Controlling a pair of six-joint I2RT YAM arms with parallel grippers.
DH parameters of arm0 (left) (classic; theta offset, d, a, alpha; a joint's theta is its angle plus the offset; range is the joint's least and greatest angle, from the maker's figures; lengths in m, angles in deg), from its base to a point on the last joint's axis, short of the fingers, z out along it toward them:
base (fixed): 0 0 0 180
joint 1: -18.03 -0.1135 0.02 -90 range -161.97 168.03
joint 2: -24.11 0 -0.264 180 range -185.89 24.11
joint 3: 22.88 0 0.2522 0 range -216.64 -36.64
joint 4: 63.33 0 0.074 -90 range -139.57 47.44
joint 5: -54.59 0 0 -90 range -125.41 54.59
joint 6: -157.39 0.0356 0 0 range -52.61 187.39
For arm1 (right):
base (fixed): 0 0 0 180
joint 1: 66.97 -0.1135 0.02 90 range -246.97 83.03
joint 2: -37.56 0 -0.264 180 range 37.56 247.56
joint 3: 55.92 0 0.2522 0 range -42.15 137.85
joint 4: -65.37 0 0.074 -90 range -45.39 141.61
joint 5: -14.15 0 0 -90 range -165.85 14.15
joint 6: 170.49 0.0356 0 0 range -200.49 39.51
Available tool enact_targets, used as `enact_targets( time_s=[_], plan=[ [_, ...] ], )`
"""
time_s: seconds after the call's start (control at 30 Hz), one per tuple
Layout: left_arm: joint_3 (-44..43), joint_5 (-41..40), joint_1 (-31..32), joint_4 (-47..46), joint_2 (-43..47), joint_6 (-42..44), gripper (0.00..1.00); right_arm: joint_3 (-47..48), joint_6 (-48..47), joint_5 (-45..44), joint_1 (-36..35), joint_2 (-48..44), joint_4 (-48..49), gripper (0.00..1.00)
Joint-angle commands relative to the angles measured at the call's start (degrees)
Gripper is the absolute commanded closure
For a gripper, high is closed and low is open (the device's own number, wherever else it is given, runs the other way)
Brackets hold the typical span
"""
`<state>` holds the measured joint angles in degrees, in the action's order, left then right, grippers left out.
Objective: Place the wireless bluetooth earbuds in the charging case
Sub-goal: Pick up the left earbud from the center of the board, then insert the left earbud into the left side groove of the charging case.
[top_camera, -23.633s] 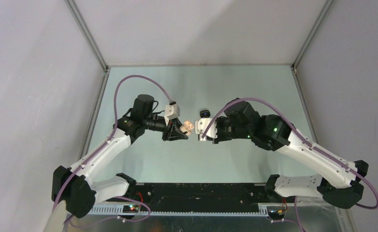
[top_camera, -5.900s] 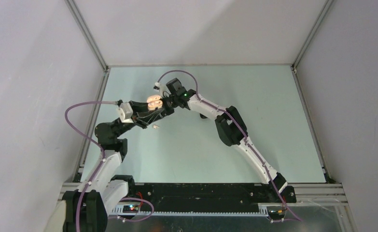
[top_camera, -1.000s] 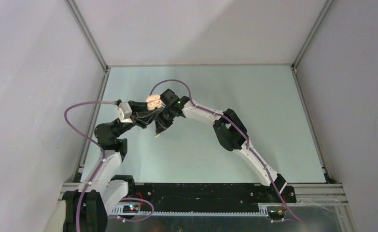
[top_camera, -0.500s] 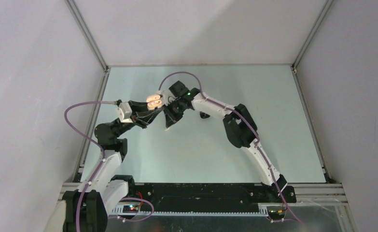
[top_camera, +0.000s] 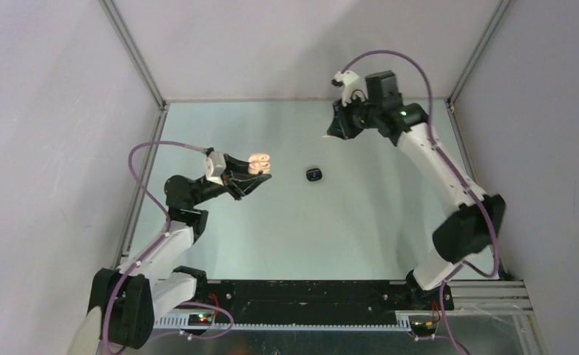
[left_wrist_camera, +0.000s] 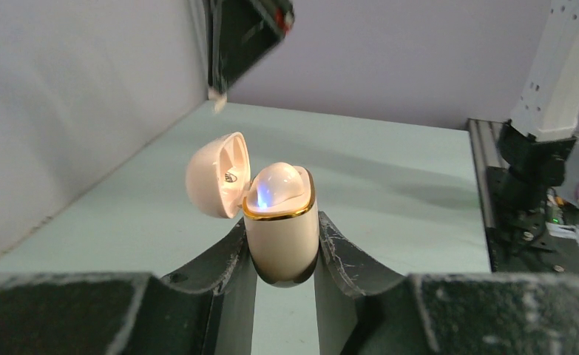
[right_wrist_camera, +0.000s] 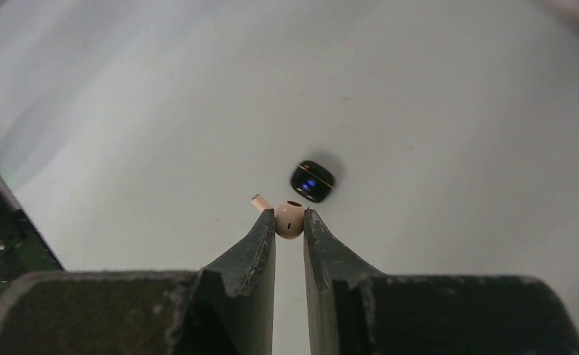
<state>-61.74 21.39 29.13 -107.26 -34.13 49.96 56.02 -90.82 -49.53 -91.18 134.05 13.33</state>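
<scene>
My left gripper is shut on the beige charging case, held upright above the table with its lid swung open. A cream earbud sits in the case's gold-rimmed top, and a blue light glows beside it. In the top view the case and left gripper are left of centre. My right gripper is shut on a cream-white earbud, its stem poking left. That gripper hangs high at the back right. A black charging case with a blue light lies on the table.
The pale green table is walled by grey panels with metal posts at the corners. The arm bases and a black rail run along the near edge. The right arm's tip shows above the case in the left wrist view.
My right gripper has swung from beside the case up to the back right, carrying the cream-white earbud. My left gripper has moved a little right with the open case.
</scene>
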Motion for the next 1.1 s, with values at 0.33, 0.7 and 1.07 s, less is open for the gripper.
enact_targets(
  time_s=[0.33,0.7,1.07],
  plan=[
    [-4.6,3.0,10.9,10.8,-8.4,6.2,0.85,-19.6,-18.8,-14.9,-13.1,-30.9,10.9,0.87],
    [-7.3,6.1,13.6,22.7,-9.5,12.9,0.85,-22.6,-26.1,-23.6,-28.6,-28.3,9.6,0.88],
    [-9.0,7.8,14.6,29.8,-10.0,19.0,0.86,-23.4,-28.5,-23.1,-33.6,-26.8,5.9,0.89]
  ],
)
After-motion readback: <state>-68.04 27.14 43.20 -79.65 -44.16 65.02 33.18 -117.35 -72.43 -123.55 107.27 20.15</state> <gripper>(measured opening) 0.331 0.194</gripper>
